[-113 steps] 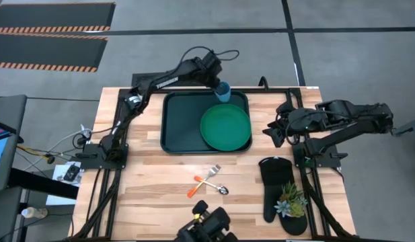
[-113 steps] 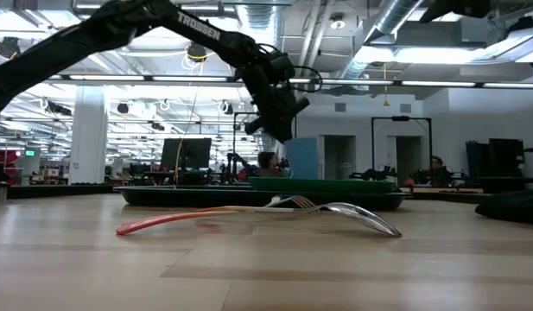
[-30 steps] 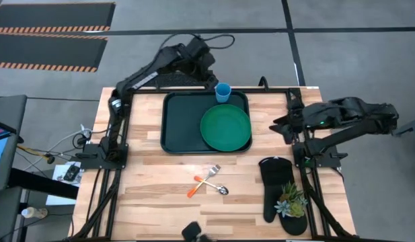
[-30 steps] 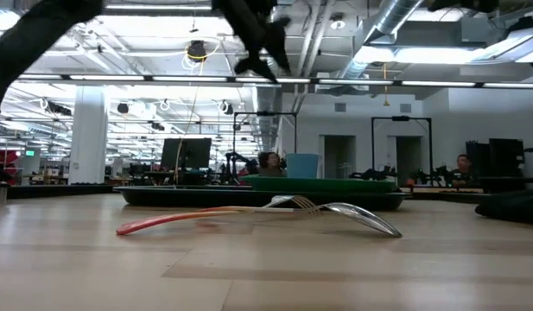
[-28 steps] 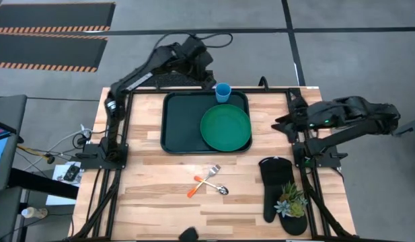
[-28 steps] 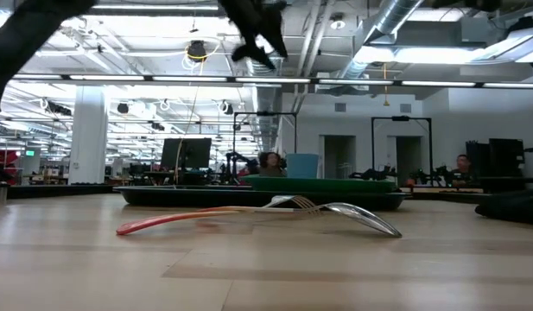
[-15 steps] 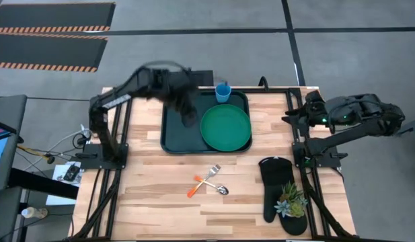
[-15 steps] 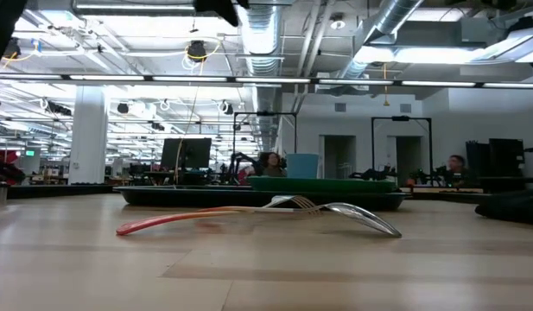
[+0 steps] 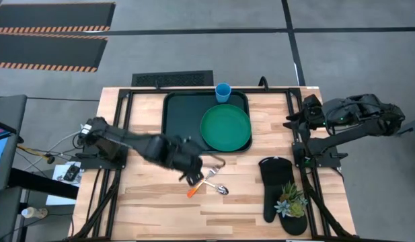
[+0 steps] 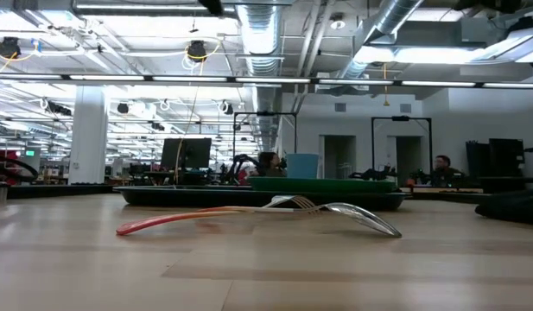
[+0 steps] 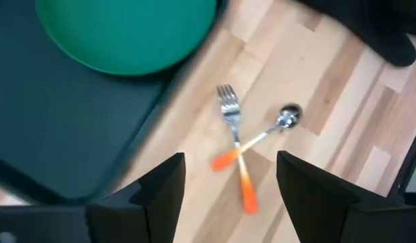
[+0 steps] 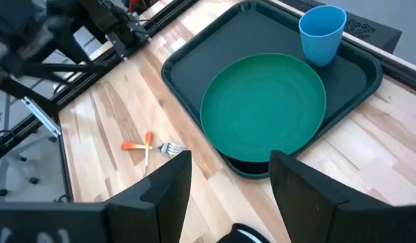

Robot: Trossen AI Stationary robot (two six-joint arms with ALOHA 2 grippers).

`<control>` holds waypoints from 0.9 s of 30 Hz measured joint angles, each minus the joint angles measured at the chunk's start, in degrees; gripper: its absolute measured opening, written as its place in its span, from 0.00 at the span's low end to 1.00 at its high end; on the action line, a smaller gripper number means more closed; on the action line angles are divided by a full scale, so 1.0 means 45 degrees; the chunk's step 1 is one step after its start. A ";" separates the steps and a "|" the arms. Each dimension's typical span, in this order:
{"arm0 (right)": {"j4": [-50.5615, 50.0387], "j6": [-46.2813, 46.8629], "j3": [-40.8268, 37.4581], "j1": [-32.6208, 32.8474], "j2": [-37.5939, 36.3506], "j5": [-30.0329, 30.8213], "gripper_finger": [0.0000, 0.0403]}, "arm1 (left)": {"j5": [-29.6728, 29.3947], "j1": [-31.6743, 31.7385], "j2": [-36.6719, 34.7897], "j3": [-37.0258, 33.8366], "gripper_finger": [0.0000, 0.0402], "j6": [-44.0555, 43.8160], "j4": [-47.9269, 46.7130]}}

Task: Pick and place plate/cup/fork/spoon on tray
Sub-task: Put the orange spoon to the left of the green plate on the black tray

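The left gripper [image 9: 192, 176], fingers spread and empty, is hovering just beside the crossed fork [image 9: 211, 172] and spoon [image 9: 214, 186], apparently above the table [image 9: 146, 195]. Plate [image 9: 225, 128] and cup [image 9: 222, 92] are sitting on the tray [image 9: 180, 121].

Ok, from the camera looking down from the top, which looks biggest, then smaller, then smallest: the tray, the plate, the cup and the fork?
Largest to smallest, as they look in the high view:
1. The tray
2. The plate
3. The fork is longer than the cup is wide but far thinner, so I won't rank those two.
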 joint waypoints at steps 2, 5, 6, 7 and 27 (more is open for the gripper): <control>0.0066 0.0039 0.0000 0.0000 0.0007 -0.0030 0.55 | 0.0031 -0.0294 -0.0005 -0.0966 0.54 -0.0490 0.1168; 0.0060 0.0136 0.0000 0.0000 0.0013 -0.0177 0.55 | 0.0193 -0.0589 -0.0005 -0.2567 0.54 -0.0727 0.2996; 0.0065 0.0136 0.0000 0.0000 0.0010 -0.0266 0.55 | 0.0201 -0.0684 -0.0005 -0.3083 0.54 -0.0353 0.3796; 0.0067 0.0134 0.0000 0.0000 0.0010 -0.0296 0.55 | 0.0112 -0.0778 -0.0005 -0.3593 0.54 0.0284 0.4711; -0.0640 0.0046 0.0000 0.0029 0.0010 -0.0684 0.55 | 0.2668 0.0691 0.1955 -0.6107 0.54 0.8793 1.3194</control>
